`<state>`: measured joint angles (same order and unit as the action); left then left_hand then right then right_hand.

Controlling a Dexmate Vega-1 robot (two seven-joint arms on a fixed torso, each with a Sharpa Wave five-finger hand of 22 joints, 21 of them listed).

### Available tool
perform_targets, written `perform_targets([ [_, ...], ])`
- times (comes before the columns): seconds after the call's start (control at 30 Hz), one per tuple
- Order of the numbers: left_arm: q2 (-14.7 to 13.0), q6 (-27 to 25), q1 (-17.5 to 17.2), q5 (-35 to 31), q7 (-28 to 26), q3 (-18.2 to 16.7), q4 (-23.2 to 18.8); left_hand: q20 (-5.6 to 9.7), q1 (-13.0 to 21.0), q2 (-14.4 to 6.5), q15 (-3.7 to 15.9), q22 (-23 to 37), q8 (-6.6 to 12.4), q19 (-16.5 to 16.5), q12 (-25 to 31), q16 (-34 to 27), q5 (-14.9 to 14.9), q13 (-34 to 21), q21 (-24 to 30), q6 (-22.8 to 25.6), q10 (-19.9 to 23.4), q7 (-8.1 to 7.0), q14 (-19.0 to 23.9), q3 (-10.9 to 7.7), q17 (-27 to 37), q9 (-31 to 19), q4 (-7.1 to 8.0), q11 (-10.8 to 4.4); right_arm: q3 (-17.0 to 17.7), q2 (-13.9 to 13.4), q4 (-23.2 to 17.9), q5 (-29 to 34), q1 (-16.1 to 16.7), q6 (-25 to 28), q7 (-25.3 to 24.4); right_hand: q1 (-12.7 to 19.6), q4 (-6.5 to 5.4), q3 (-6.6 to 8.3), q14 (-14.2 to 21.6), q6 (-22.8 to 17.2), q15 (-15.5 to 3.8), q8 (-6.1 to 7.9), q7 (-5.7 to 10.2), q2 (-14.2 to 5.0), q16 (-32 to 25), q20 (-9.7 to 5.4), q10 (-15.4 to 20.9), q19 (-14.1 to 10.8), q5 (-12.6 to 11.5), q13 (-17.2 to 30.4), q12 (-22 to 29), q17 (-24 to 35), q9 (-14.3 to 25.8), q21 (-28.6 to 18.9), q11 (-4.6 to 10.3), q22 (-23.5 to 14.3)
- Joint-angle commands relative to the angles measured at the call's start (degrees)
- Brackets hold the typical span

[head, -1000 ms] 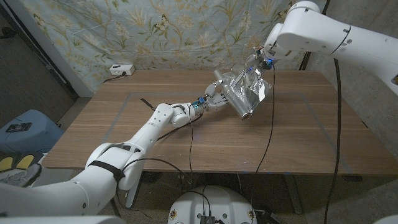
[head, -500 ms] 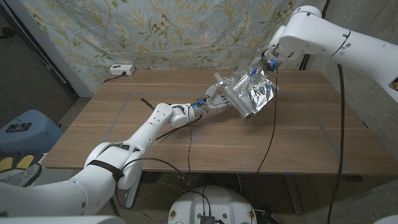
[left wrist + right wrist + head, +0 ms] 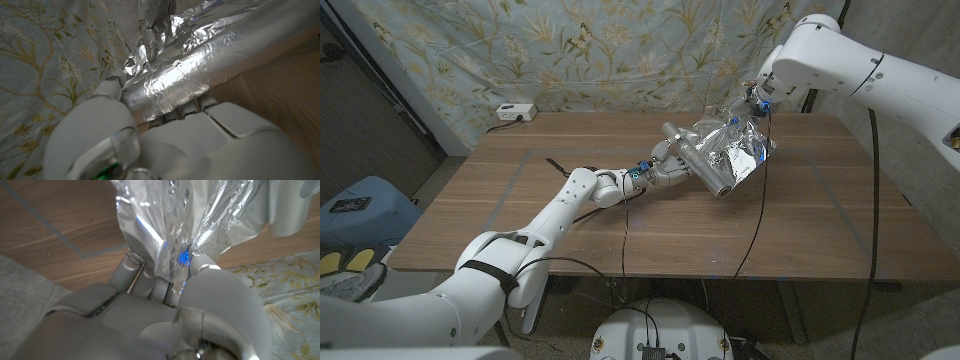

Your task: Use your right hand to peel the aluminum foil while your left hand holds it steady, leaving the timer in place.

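Foil roll: crinkled silver aluminium foil roll (image 3: 705, 168), long and tube-shaped, held aslant in the air above the far middle of the brown wooden table (image 3: 800, 230); one end points toward the near right, the other toward the floral backdrop.
Foil sheet: a loose, wrinkled sheet (image 3: 735, 142) is pulled off the roll toward the right and lifted off the table, still joined to the tube.
Contents: I cannot tell what, if anything, is inside the foil; no timer is visible.
Left hand: my left hand (image 3: 665, 165) grips the roll at its far-left end; in the left wrist view my fingers (image 3: 197, 106) wrap under the tube and the thumb presses its side.
Left arm: stretched forward across the table, forearm well above the wood.
Right hand: my right hand (image 3: 748, 102) pinches the upper edge of the sheet; in the right wrist view my fingers (image 3: 150, 282) are closed on bunched foil.
Right arm: raised above the table's far right, elbow high.
White power strip (image 3: 514, 111): far left corner of the table.
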<state>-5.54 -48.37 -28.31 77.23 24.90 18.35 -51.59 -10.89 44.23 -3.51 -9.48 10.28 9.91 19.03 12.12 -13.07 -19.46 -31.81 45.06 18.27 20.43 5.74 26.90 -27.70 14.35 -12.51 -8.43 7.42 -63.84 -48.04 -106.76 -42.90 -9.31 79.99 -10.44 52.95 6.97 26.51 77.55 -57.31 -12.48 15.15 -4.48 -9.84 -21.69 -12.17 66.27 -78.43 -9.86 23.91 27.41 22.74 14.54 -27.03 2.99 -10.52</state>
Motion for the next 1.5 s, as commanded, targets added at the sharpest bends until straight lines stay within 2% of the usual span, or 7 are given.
perform_targets([
  [0.03, 0.3, -0.2, 1.5, -0.9, 4.0, 0.6, 2.3, -0.59, -0.9, 0.2, -1.06, 0.2, 0.24, -0.5, -0.4, 0.5, 0.3, 0.1, -0.5, -1.6, -1.6, 0.31, -1.6, 0.52, 0.0, 0.1, 0.21, 0.71, -1.2, 0.0, 1.6, -2.8, -1.2, 0.0, -1.9, 0.3, -0.06, 0.48, 0.4, -0.6, -0.16, -0.05, 0.09, -0.45, 0.3, -0.01, -0.1, 0.2, 0.0, 0.2, 0.4, 0.2, 0.2, -0.6, 0.14, -0.2],
  [0.53, 1.6, -1.2, 2.3, -0.7, 4.2, -0.9, 5.8, -0.08, -0.5, -0.4, -0.19, 0.3, 1.86, 1.1, 1.0, -0.4, 0.4, 0.5, -0.4, 1.5, 1.3, 0.75, 0.5, 0.08, -0.4, 0.4, -0.19, 0.11, -5.7, 0.4, 4.7, -8.2, -5.6, 0.0, -5.6, 0.5, 0.14, 0.65, 0.5, -0.8, -0.19, -0.21, -0.07, -0.46, 0.5, -0.03, -0.1, 0.3, 0.0, 0.2, 0.4, 0.3, 0.4, -0.9, 0.13, -0.2],
  [1.03, 1.2, -3.0, 0.6, -0.3, 3.8, -1.8, 4.4, -0.04, -0.6, -0.7, -0.13, 0.3, 1.94, 1.5, 1.1, -0.5, 0.4, 0.7, -0.5, 1.9, 1.7, 1.06, 1.0, -0.20, -0.6, 0.5, -0.18, 0.16, -10.9, 1.3, 9.7, -14.1, -9.8, 0.0, -9.4, 0.7, 0.30, 0.77, 0.7, -1.0, -0.18, -0.30, -0.09, -0.48, 0.6, -0.04, 0.0, 0.3, 0.0, 0.2, 0.5, 0.4, 0.7, -1.2, 0.13, -0.2],
  [1.5, 0.6, -3.4, 0.0, -0.2, 4.1, -1.8, 3.3, 0.09, -0.6, -0.8, 0.11, 0.3, 2.11, 1.7, 1.3, -0.5, 0.4, 0.8, -0.6, 2.6, 2.1, 0.95, 1.3, -0.38, -0.8, 0.6, -0.22, 0.10, -12.6, 0.8, 11.4, -18.7, -11.6, 0.0, -13.5, 0.9, 0.37, 0.90, 0.8, -1.1, -0.14, -0.48, -0.08, -0.56, 0.8, -0.05, 0.0, 0.4, 0.0, 0.3, 0.5, 0.4, 0.8, -1.5, 0.33, -0.2],
])
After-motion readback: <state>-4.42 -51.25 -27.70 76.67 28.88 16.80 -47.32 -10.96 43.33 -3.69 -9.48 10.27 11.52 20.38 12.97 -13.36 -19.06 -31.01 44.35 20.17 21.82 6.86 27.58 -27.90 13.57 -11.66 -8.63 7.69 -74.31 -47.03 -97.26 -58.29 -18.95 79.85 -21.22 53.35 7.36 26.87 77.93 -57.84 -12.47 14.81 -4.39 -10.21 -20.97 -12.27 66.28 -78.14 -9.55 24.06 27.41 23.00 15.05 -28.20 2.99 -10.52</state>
